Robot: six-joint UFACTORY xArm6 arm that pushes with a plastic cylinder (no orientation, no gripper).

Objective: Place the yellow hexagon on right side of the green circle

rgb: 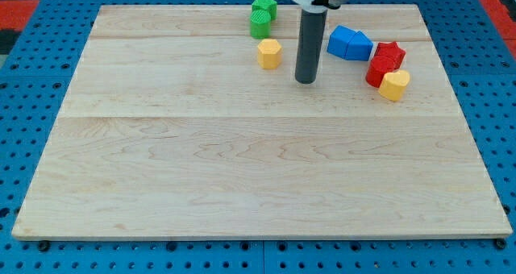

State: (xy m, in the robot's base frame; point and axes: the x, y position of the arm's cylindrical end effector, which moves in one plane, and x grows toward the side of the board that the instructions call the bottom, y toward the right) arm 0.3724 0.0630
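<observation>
The yellow hexagon [269,53] lies near the view's top, just below the green circle [260,23]. A green star [264,5] sits right above the green circle, touching it. My tip [305,80] rests on the board to the right of the yellow hexagon and slightly lower, with a small gap between them.
Two blue blocks [350,43] lie together to the right of the rod. Further right are a red star [390,53], a red block [377,71] and a yellow heart [394,85], clustered together. The wooden board [258,169] sits on a blue perforated table.
</observation>
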